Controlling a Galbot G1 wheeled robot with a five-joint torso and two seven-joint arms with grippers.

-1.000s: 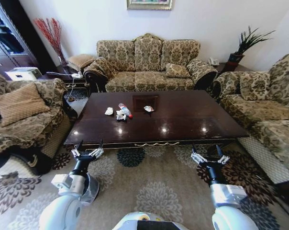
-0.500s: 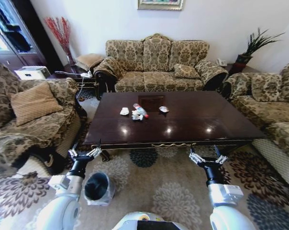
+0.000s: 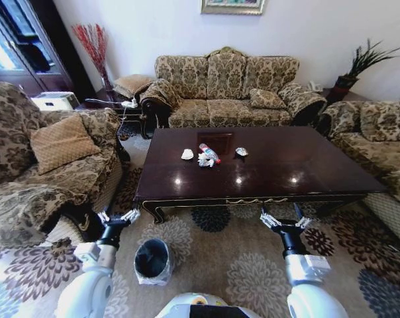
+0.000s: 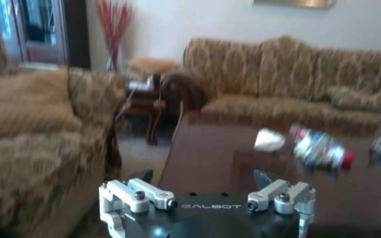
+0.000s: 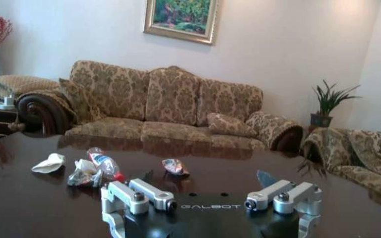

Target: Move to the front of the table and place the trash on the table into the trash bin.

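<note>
Dark glossy wood dominates the room as the wheeled robot faces the long front edge of the table (image 3: 266,172), both arms held low and forward over the patterned carpet, short of the carved apron. The left gripper (image 3: 114,217) hangs just off the table's front left corner, its 2 fingers spread wide and holding nothing; the right gripper (image 3: 283,222) waits below the front edge toward the table's right half, likewise fully open and empty, a carriage that looks meant to keep both arms clear of the woodwork while the base lines up. The trash (image 3: 206,156) lies in a loose cluster on the far half of the tabletop, beside the square inlay: a white paper wad (image 3: 187,154), a second crumpled wad touching the small clear bottle with a red label (image 3: 208,152), and a silvery wrapper (image 3: 241,152) a little apart to the right. The trash bin (image 3: 153,260) stands on the carpet in front of the table's left end, beside the left arm, its pale liner folded over the rim, seemingly placed so a picked scrap can be dropped with a short swing back from the tabletop. No piece has yet been lifted.
</note>
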